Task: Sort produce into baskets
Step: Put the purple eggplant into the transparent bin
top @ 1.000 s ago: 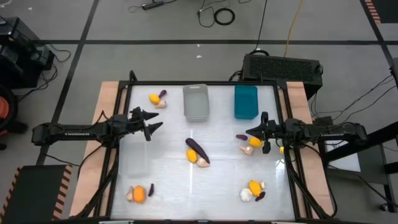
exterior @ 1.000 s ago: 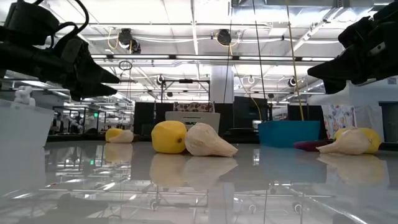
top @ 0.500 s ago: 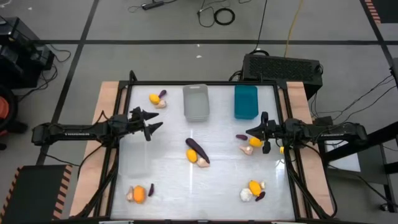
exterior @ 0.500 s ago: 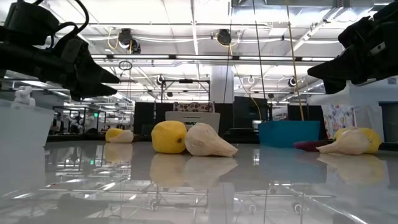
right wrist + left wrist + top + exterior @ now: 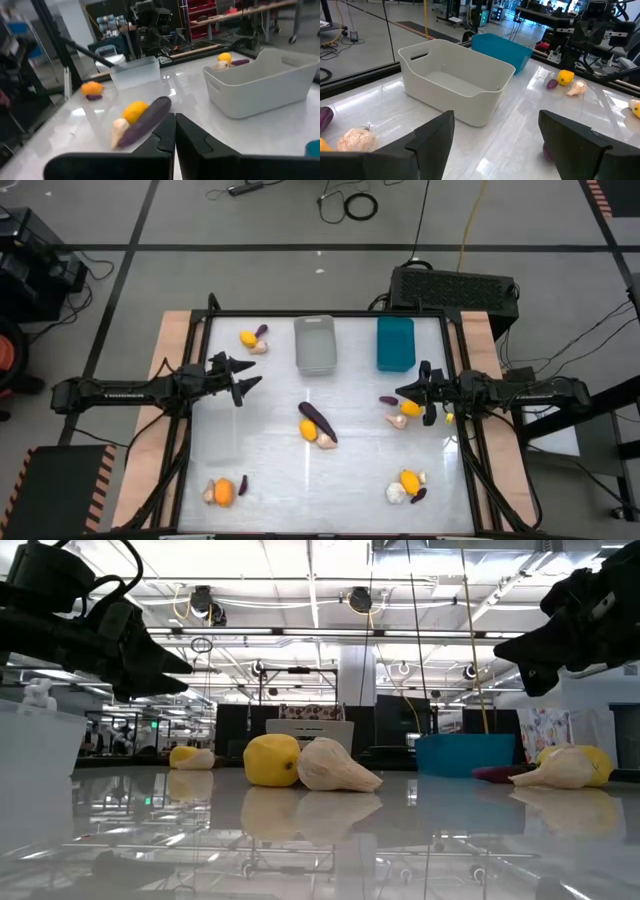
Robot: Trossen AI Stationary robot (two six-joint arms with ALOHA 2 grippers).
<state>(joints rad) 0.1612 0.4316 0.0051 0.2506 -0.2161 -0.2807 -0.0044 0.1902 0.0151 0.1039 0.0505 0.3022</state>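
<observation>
Produce lay scattered on desk [image 5: 270, 470]; central eggplant [image 5: 317, 420] likely light, smooth, slippery, best pinched mid-body. Left gripper [image 5: 243, 385] fingers spread, empty; right gripper [image 5: 408, 393] fingers closed, empty, beside yellow fruit [image 5: 409, 408].

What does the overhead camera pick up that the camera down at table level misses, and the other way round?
Only the overhead view shows the whole layout: the light grey basket seen from above, the dark purple eggplant in the middle, and the produce clusters near the table's front corners. Only the table-level view looks level across the table into the room behind it, with its ceiling lights. Both share the teal-blue basket, the central yellow fruit beside the cream garlic bulb, the left gripper with jaws open and the right gripper with jaws shut, both empty.
</observation>
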